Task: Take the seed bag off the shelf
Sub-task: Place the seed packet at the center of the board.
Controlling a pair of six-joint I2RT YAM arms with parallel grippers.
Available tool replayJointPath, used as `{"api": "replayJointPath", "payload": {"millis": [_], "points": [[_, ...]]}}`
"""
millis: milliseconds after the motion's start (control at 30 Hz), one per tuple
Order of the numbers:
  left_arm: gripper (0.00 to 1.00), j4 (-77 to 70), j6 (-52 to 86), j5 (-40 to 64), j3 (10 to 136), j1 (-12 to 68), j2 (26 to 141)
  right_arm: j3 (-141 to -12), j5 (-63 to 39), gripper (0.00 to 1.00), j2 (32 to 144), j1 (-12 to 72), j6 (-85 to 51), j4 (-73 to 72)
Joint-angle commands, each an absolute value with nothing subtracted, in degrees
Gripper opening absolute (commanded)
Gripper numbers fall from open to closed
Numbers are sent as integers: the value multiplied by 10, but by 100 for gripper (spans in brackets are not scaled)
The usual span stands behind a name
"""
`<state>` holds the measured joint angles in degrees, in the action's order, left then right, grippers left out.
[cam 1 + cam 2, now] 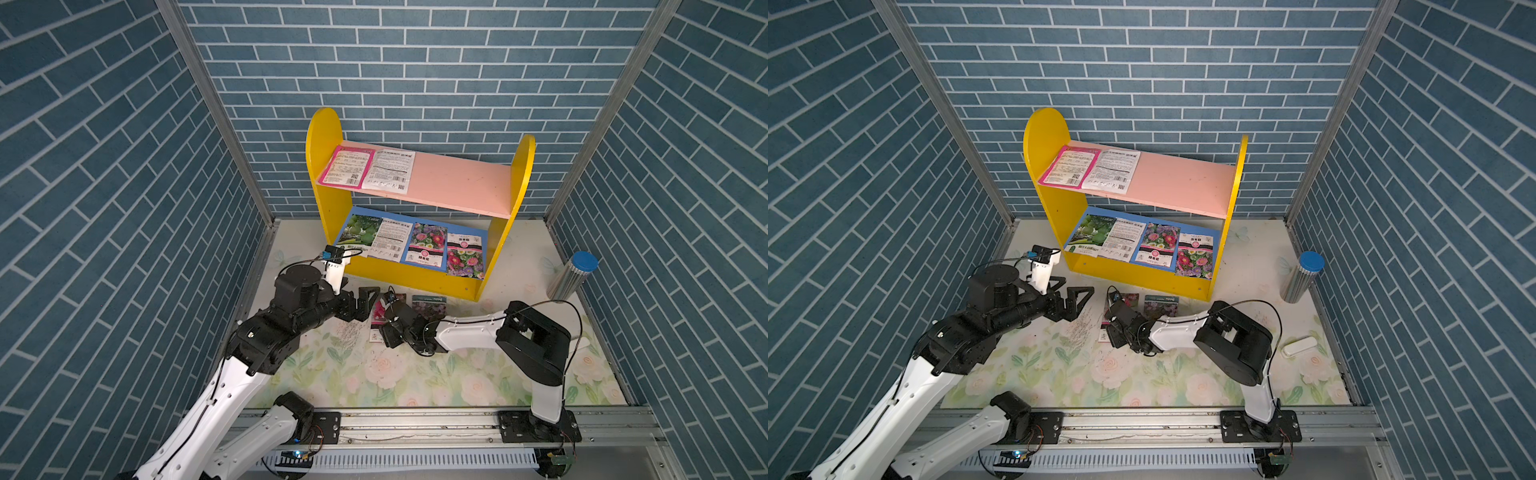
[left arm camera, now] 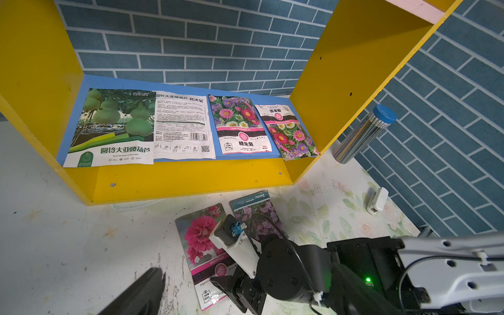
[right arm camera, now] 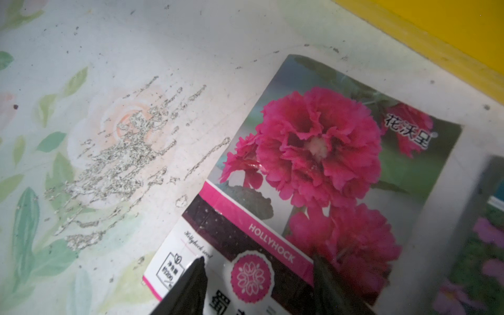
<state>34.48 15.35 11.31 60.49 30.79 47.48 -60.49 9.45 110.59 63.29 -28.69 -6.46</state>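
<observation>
In a top view the right gripper [image 1: 386, 334] sits over the hollyhock seed bag [image 1: 377, 311], with the shelf [image 1: 328, 208] beyond it. The left gripper [image 1: 361, 305], jaws wide apart, hovers just beside.

The left wrist view shows the bag flat on the table [image 2: 81, 245] beneath the right gripper.

In the right wrist view, its fingers [image 3: 191, 286] stand apart over the bag's lower end.

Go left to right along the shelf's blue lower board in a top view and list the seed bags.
Green gourd bag, white printed-text bag, pink-flower bag with black band, mixed-flower bag.
</observation>
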Motion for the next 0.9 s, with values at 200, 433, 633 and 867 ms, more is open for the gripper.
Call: {"api": "replayJointPath", "payload": {"millis": [200, 433, 633, 867], "points": [[100, 357, 138, 105, 615, 310, 483, -626, 92, 63, 1140, 606, -288, -43], [100, 349, 139, 106, 611, 310, 491, -641, 98, 63, 1142, 597, -275, -35], [100, 347, 139, 108, 632, 309, 496, -620, 92, 64, 1089, 602, -227, -65], [100, 296, 197, 116, 682, 310, 532, -554, 50, 67, 942, 605, -191, -106]]}}
